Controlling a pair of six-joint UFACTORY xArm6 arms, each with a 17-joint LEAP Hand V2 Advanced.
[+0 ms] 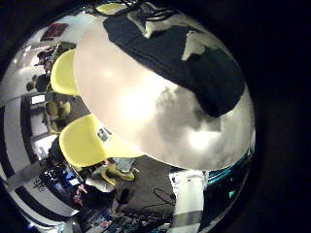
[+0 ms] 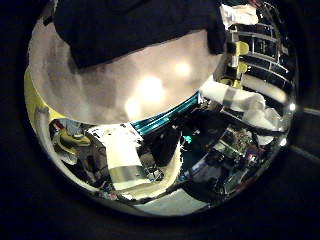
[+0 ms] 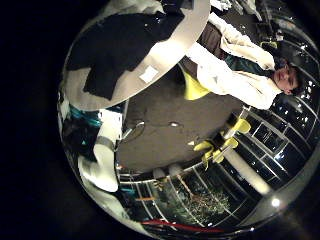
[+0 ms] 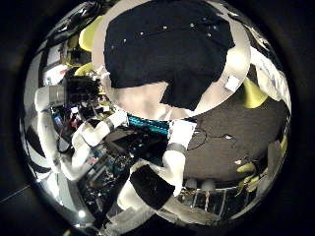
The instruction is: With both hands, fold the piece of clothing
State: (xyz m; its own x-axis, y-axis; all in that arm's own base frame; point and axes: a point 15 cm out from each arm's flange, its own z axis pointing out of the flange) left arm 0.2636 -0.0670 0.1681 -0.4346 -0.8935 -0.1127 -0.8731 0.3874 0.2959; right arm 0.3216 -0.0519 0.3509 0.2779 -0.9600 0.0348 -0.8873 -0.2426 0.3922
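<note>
A dark buttoned shirt [image 4: 172, 49] lies spread flat on a round pale table [image 4: 148, 98] in the right thumb side palm view. The shirt [image 1: 180, 53] also shows on the table [image 1: 146, 107] in the left little finger side palm view, with pale patches on it that I cannot identify. It also lies on the table [image 2: 140, 80] in the left thumb side palm view [image 2: 130, 30] and shows in the right little finger side palm view [image 3: 130, 45].
A person's pale sleeve [image 3: 235, 75] is at the table's edge beside the shirt; I cannot tell whether it touches the shirt. Chairs [image 1: 92, 141] stand round the table. White robot arm parts [image 4: 175, 147] hang beside the table. A small tag [image 4: 233, 84] lies on the tabletop.
</note>
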